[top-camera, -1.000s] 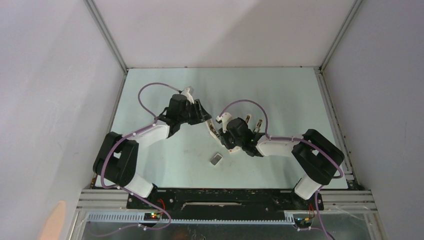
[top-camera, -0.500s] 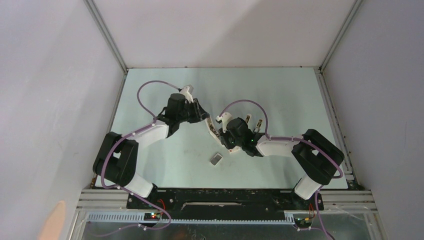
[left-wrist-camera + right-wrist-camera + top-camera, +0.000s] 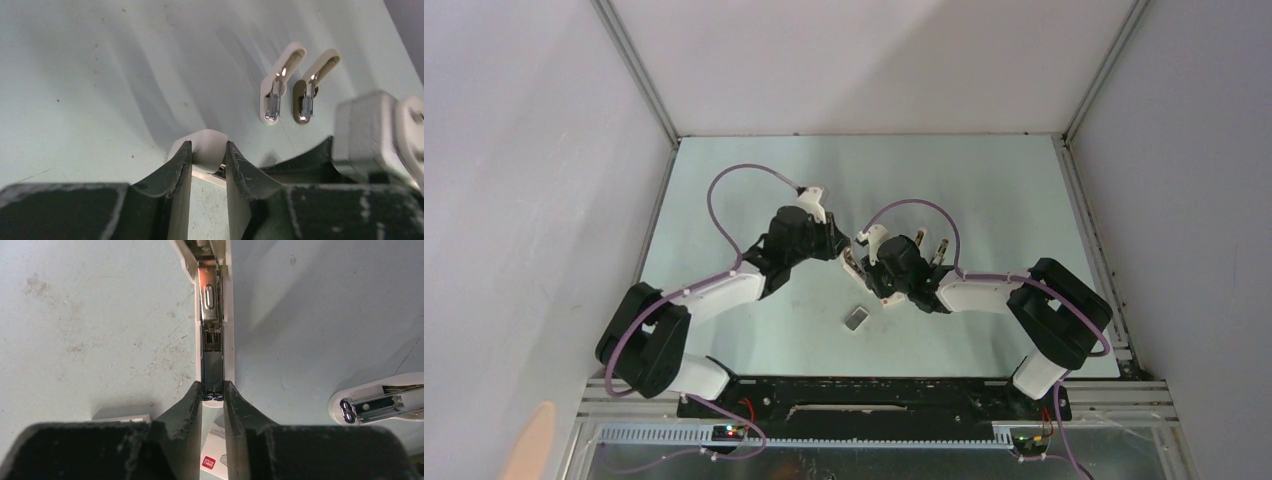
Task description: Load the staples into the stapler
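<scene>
stapler: glossy wht plastic w/ shiny mtl rail | table: matt, scuffed, stained

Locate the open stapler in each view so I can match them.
Top external: open stapler at centre, between left gripper and right gripper.
Left wrist: its white end between the fingers, bottom centre.
Right wrist: its channel runs from top centre to the fingertips.
Shared landmark: spare staplers, right of it in every view.

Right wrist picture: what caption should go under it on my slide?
Right gripper pinching the end of an open white stapler, metal channel facing up, on a pale table.
</scene>
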`<state>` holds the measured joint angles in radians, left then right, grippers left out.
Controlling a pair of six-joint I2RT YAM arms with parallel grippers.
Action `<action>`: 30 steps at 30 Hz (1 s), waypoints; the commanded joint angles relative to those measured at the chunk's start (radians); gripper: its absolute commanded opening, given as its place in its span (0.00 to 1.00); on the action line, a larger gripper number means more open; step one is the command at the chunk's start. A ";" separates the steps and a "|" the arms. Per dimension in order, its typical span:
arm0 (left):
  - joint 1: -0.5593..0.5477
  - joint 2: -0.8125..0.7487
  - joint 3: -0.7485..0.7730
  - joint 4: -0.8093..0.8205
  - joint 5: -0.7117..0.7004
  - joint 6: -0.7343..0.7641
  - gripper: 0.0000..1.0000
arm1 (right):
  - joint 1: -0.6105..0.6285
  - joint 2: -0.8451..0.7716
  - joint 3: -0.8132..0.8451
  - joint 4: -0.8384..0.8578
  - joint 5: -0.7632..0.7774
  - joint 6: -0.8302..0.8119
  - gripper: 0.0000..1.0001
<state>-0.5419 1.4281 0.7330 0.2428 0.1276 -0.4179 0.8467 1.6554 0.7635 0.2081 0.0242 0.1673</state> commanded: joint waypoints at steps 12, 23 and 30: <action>-0.277 -0.093 -0.124 0.077 -0.306 0.019 0.19 | 0.023 0.014 -0.003 0.070 -0.005 0.014 0.11; -0.378 -0.044 -0.139 0.145 -0.391 -0.080 0.23 | 0.055 0.018 -0.003 0.091 0.035 0.013 0.11; -0.385 -0.125 -0.154 0.100 -0.445 -0.139 0.31 | 0.064 0.021 -0.002 0.089 0.043 0.002 0.12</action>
<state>-0.8940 1.3720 0.5838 0.3489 -0.3065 -0.4919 0.8932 1.6638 0.7597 0.2310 0.0719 0.1711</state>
